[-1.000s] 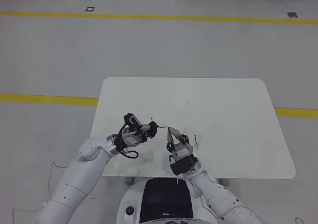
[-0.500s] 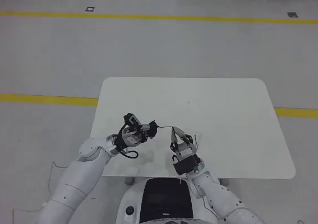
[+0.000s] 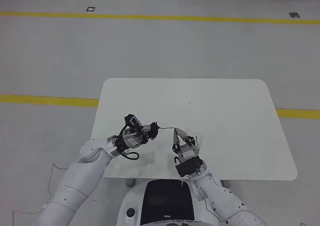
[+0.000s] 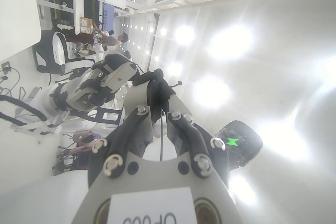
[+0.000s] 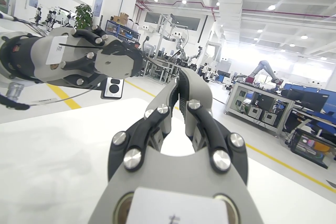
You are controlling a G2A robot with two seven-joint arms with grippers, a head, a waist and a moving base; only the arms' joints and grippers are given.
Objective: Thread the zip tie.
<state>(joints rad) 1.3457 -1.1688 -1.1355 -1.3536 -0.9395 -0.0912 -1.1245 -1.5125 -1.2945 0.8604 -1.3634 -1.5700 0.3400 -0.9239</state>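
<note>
My left gripper point(image 3: 154, 129) hovers over the near part of the white table point(image 3: 216, 107), shut on a thin black zip tie point(image 3: 165, 127). In the left wrist view the strap point(image 4: 161, 130) runs between the closed fingers of that gripper point(image 4: 157, 80) and its small head sticks out past the tips. My right gripper point(image 3: 175, 131) sits just right of the tie's free end, fingers pressed together. From the right wrist view, the right gripper point(image 5: 180, 75) points toward the left gripper point(image 5: 131, 59), which has the strap point(image 5: 78, 46) lying across it. I cannot tell whether the right fingers touch the tie.
A second dark zip tie point(image 3: 198, 139) lies on the table just right of the right gripper. The table's near edge point(image 3: 205, 178) is close behind both grippers. Yellow floor lines point(image 3: 35, 100) run beside the table.
The right gripper has shifted slightly to the right and toward the near edge. The left gripper has stayed in place, but its zip tie now reaches farther right.
</note>
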